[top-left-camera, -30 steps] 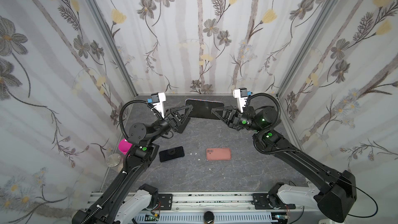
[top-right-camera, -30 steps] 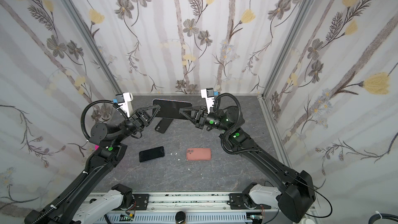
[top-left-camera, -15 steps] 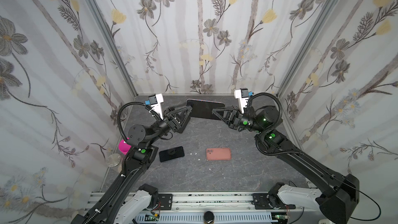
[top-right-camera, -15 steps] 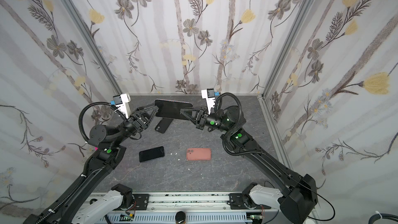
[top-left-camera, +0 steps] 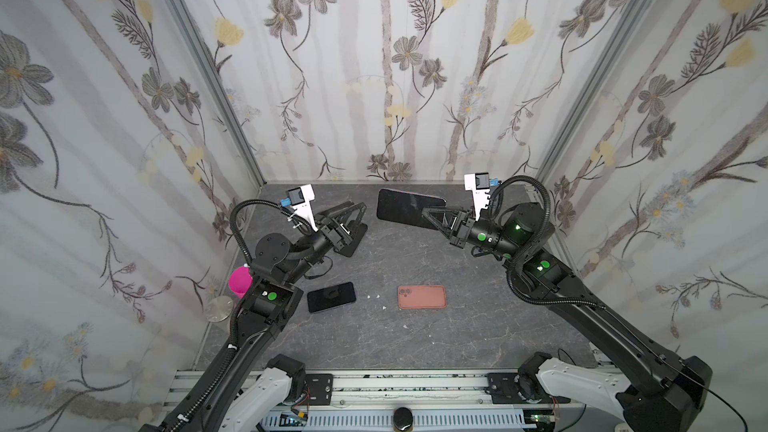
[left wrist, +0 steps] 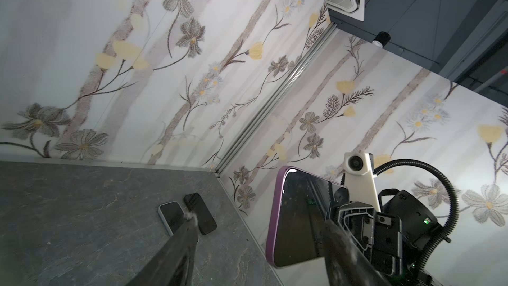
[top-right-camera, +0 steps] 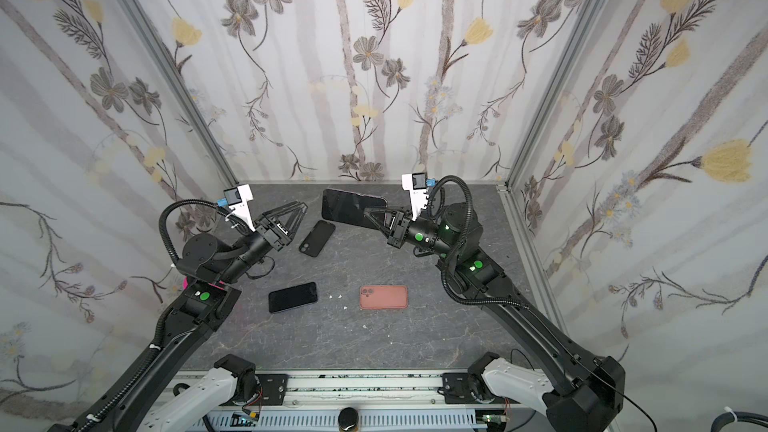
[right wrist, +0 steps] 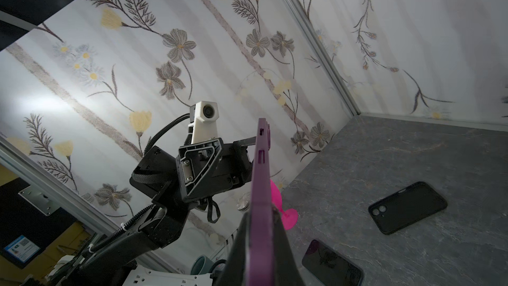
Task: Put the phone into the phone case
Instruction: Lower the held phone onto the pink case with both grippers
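Note:
A dark-screened phone [top-left-camera: 409, 207] [top-right-camera: 353, 209] with a purple phone case round its rim hangs in the air over the back of the table. My right gripper [top-left-camera: 428, 216] [top-right-camera: 370, 216] is shut on its right end. In the right wrist view the purple edge [right wrist: 261, 177] runs straight out between the shut fingers of the right gripper [right wrist: 261, 215]. My left gripper [top-left-camera: 359, 216] [top-right-camera: 301, 211] stands open a little left of the phone, apart from it. In the left wrist view the phone [left wrist: 299, 221] sits just beyond the open left gripper [left wrist: 259, 224].
On the table lie a black case [top-right-camera: 317, 238] [right wrist: 406, 207], a black phone [top-left-camera: 331, 297] [top-right-camera: 292, 297] and a salmon case [top-left-camera: 422, 297] [top-right-camera: 383, 297]. Two more phones [left wrist: 171, 217] lie near the back corner. A pink cup [top-left-camera: 240, 282] stands at the left edge.
My left gripper has opened, let go of the phone's left end and drawn back to the left. The right gripper still holds the phone in nearly the same place.

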{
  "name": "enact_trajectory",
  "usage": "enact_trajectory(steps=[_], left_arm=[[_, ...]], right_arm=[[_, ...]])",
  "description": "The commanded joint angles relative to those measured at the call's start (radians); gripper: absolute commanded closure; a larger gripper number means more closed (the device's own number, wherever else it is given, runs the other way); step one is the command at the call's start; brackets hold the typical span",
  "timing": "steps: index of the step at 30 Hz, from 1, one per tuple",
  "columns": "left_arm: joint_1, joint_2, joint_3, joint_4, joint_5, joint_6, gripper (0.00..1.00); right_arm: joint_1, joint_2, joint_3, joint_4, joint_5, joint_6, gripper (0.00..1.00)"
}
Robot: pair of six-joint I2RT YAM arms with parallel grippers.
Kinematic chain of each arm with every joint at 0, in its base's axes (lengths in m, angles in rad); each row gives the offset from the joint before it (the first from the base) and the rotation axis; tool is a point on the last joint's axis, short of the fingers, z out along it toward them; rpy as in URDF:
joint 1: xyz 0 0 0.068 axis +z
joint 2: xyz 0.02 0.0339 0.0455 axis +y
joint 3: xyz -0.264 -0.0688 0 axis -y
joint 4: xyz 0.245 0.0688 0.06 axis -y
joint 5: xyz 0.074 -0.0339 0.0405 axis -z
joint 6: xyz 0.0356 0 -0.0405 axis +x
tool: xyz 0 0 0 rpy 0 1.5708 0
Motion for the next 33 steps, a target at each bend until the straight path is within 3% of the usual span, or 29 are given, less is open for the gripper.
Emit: enact_trajectory(steps=[1,8,16,33], left_arm=[[0.0,-0.002,-0.001,-0.094,-0.05,0.037,0.3],[-0.025,0.036,-0.062,-0.208,-0.079,0.021,0.32],[-0.119,0.113,-0.158,-0.214,-0.113,-0.047,0.32],[-0.291,0.345,-0.218,-0.152,-0.15,-0.119,0.32]], right_arm=[[-0.009,-0.027,-0.005,-0.075,0.076,-0.049,1.0],[-0.043,-0.06,-0.104,-0.215,0.128,-0.032,1.0],[-0.048,-0.068,-0.247,-0.301,0.162,0.027,1.0],[-0.067,0.066,-0.465,-0.184,-0.006,0.13,1.0]])
